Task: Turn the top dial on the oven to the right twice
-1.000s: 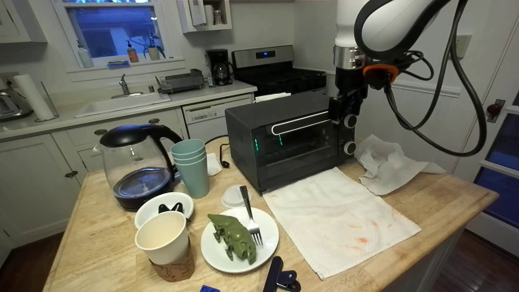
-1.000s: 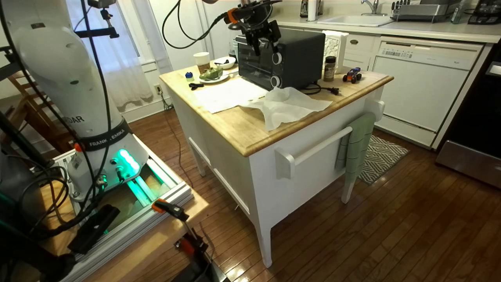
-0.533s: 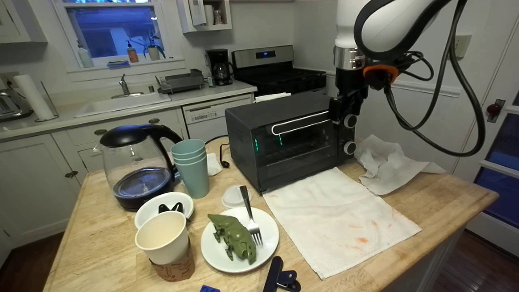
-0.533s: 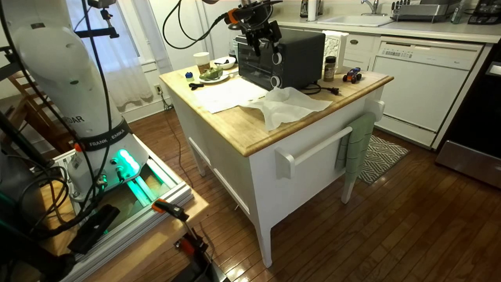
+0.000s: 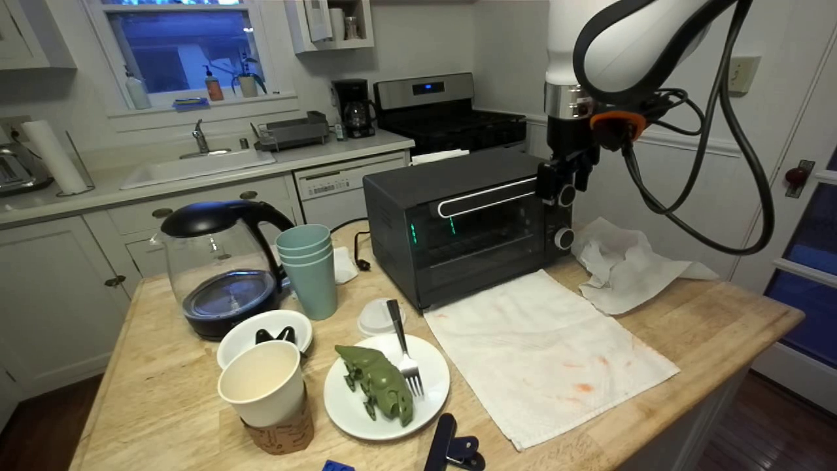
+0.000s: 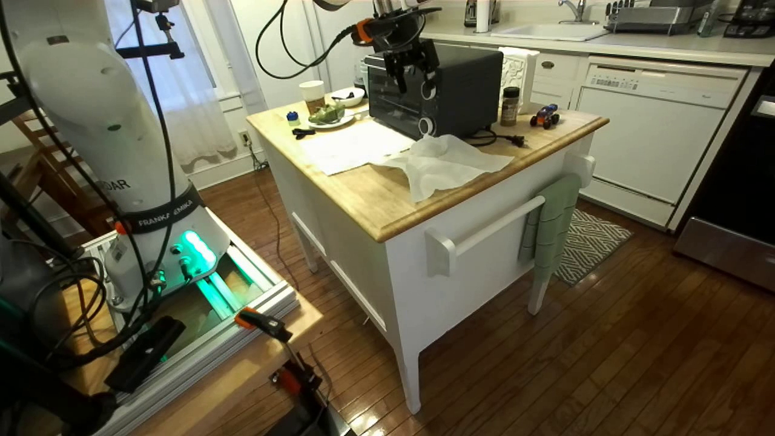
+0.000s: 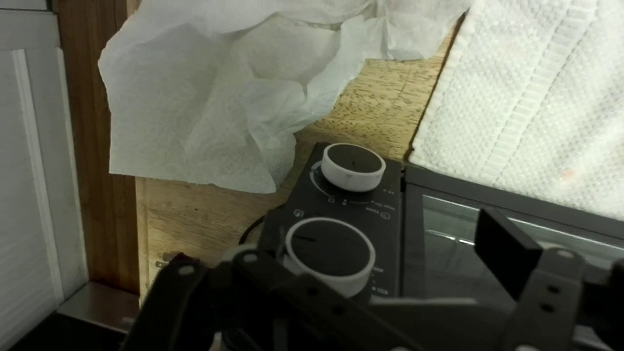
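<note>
The black toaster oven [image 5: 451, 171] also shows in an exterior view [image 6: 469, 85] and the wrist view [image 7: 453, 187]. Its top dial [image 5: 567, 196] has a silver rim and black face; in the wrist view the dial [image 7: 331, 246] has its mark toward the left. The bottom dial [image 5: 563, 239] is below it. My gripper [image 5: 563, 183] is open at the top dial, pointing down. In the wrist view the gripper [image 7: 390, 246] has one finger at the dial's left edge, the other apart over the door glass. I cannot tell whether a finger touches the dial.
Crumpled paper [image 5: 611, 268] and a white towel [image 5: 543, 353] lie before the oven on the wooden table. A plate [image 5: 428, 366] with a green toy and fork, a paper cup [image 5: 261, 386], teal cups [image 5: 310, 275] and a kettle [image 5: 225, 268] stand nearby. The door handle [image 5: 484, 199] juts out.
My gripper has moved down and slightly to the right in both exterior views. Its fingers now cover more of the top dial. The gripper stays open and the oven has not moved.
</note>
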Motion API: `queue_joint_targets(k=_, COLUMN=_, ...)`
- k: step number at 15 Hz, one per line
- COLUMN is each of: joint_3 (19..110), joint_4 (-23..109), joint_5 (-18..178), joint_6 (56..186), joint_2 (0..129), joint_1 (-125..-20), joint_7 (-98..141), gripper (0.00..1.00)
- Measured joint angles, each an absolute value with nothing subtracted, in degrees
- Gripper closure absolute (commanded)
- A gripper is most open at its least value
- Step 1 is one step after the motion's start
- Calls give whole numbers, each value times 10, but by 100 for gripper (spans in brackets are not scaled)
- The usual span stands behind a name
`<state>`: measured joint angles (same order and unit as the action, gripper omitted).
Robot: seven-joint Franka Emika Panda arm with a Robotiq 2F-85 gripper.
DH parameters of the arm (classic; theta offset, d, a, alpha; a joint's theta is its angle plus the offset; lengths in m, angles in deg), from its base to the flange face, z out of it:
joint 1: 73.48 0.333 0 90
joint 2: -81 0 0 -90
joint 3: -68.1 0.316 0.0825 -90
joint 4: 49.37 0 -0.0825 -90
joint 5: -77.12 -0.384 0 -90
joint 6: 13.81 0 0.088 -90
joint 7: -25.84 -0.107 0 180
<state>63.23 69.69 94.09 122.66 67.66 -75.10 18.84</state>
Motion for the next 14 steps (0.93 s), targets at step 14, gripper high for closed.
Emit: queue_joint_targets(k=14, joint_3=627, joint_4=693, joint_5=903, joint_6=1224, joint_2=661, joint_1=-753, joint_7=188, gripper=0)
